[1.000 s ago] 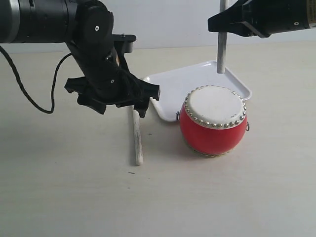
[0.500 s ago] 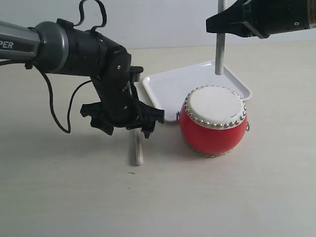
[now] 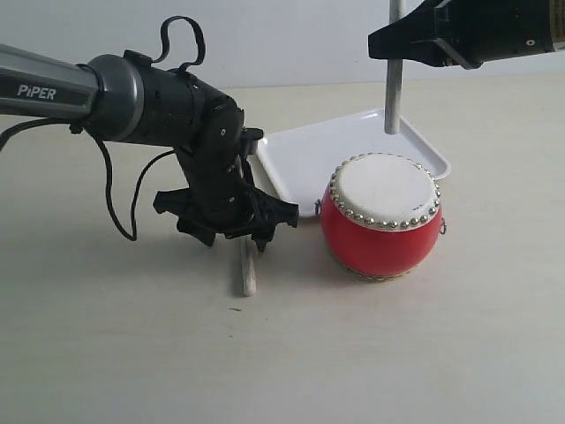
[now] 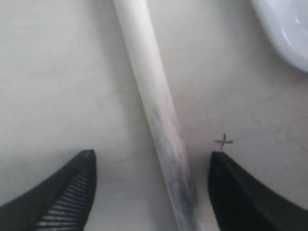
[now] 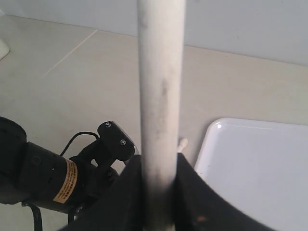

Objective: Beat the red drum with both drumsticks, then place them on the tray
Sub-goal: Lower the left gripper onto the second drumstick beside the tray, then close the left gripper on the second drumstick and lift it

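The red drum (image 3: 381, 240) stands on the table in front of the white tray (image 3: 309, 155). One drumstick (image 3: 248, 276) lies flat on the table left of the drum. My left gripper (image 3: 240, 238) is low over it and open, a finger on each side of the stick (image 4: 156, 110), neither touching it. My right gripper (image 3: 402, 40) is high at the back right, shut on the second drumstick (image 3: 394, 88), which hangs upright with its lower end over the tray's far part. In the right wrist view this stick (image 5: 160, 86) runs between the shut fingers (image 5: 192, 192).
A small pen cross (image 4: 223, 141) marks the table beside the lying stick. The tray's corner (image 4: 288, 33) is close to the left gripper. The left arm's cable (image 3: 115, 203) loops over the table at the left. The tray's rim (image 5: 211, 144) lies below the right gripper.
The left arm has come down and to the right, bringing its open fingers low around the lying drumstick. The right arm and its stick have stayed put.
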Robot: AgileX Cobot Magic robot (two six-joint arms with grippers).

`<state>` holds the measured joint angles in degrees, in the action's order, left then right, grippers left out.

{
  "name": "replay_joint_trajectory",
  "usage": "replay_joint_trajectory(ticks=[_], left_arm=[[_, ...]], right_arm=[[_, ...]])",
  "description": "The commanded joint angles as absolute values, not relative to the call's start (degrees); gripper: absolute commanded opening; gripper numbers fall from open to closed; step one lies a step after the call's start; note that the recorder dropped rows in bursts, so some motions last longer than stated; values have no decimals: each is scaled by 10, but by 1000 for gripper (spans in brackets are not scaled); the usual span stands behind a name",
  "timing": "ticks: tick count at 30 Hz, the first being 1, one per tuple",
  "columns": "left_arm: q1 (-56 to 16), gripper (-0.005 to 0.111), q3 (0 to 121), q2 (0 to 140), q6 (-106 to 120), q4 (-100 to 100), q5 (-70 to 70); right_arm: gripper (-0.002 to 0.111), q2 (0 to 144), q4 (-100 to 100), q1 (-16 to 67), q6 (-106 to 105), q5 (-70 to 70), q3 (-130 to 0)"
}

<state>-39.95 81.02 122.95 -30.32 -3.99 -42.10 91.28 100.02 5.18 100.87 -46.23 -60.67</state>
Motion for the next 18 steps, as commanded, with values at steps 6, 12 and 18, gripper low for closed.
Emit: replay_joint_trajectory(ticks=[6,12,18], left_arm=[[-401,53,815,1227,-302,-38,-444],[-401,46,815,1227,-302,-38,-453],[-401,29,815,1227,-302,-38,-472]], right_arm=[[0,908,999,49,1007,-463,-610],[0,908,999,49,1007,-463,-610],[0,908,999,49,1006,-463,-610]])
